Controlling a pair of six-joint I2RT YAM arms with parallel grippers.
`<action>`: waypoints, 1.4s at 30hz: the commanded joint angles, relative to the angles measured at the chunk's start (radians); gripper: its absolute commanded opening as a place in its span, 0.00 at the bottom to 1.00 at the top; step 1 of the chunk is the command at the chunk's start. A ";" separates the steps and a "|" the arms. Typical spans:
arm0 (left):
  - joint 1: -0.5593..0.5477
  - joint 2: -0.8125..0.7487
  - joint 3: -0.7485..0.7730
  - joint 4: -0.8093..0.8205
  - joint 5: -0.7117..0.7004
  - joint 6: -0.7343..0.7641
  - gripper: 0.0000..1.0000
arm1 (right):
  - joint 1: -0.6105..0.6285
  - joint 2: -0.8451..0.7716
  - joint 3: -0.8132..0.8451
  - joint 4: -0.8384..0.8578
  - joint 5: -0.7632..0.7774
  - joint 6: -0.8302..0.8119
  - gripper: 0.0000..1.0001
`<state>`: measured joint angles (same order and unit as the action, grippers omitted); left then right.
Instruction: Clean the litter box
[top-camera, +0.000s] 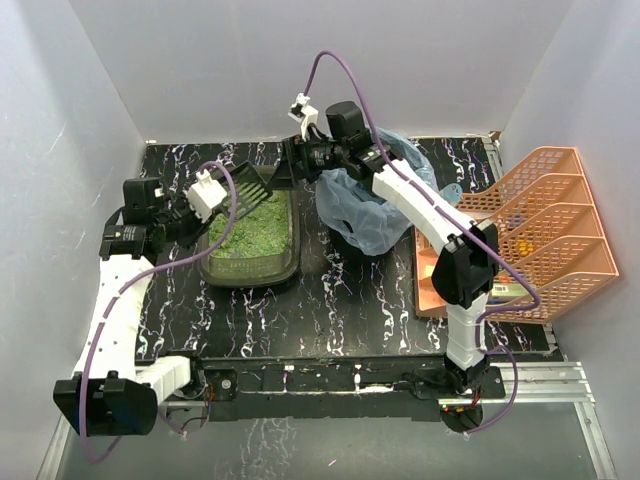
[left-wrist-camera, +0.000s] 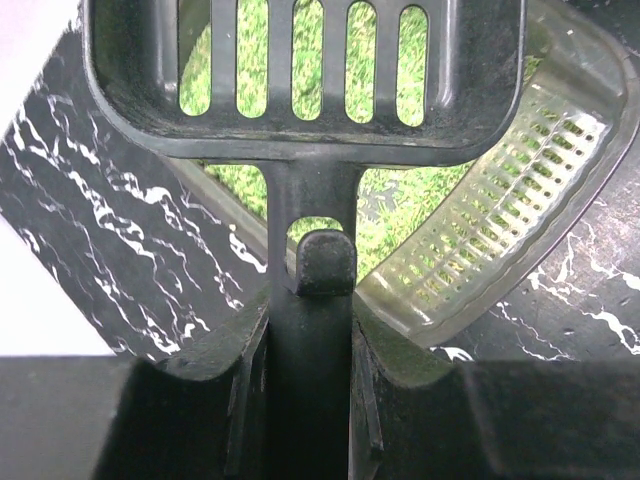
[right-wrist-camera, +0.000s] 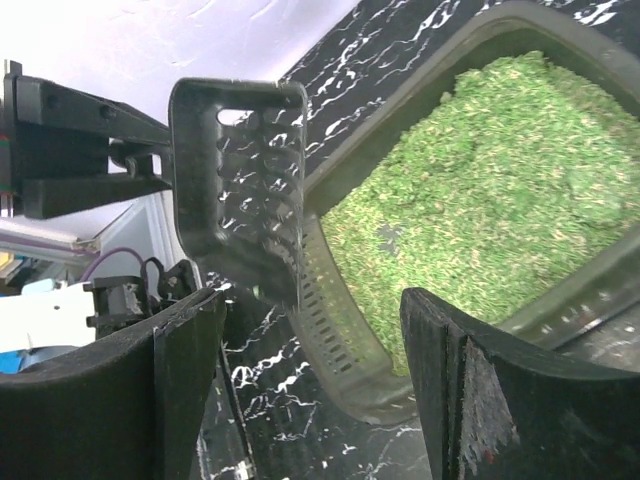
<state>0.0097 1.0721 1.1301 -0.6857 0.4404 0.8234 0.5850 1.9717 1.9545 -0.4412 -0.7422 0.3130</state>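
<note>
Two arms at the litter box, seen from above and from each wrist.

**Litter box.** The dark olive tray lies flat on the black marbled table. It holds green granular litter that covers its floor. From the left wrist its pale inner wall curves off to the right. From the right wrist its rounded corner shows low in the frame.

**Left gripper**. It sits at the box's left side. Its jaws are clamped on the handle of a black slotted scoop. The left wrist view shows the handle pinched between the two fingers. The scoop's slotted head is held out above the litter, which shows green through the slots. The tray lies under and beyond these jaws, not between them.

**Right gripper**. It hangs at the box's far right corner. Its fingers are spread wide with nothing between them. In its wrist view the tray's corner and litter lie below the gap, and the scoop head stands just left of the box rim. No fingertip touches the rim.

**Surroundings.** A round bin lined with a translucent blue bag stands just right of the box. An orange slatted organiser stands well to the right of the box, beyond the bin.
</note>
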 joint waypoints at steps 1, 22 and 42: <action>0.048 0.019 0.027 -0.050 -0.017 -0.075 0.00 | -0.053 -0.080 0.064 0.033 -0.016 -0.056 0.77; -0.098 0.286 0.093 -0.141 -0.167 -0.652 0.00 | -0.297 -0.166 0.133 0.143 -0.246 -0.007 0.77; -0.144 0.656 0.372 -0.540 -0.183 -0.621 0.00 | -0.490 -0.348 -0.187 0.108 -0.234 -0.072 0.76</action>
<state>-0.1326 1.7073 1.4364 -1.0843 0.2695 0.1761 0.1059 1.6630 1.7798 -0.3710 -0.9745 0.2661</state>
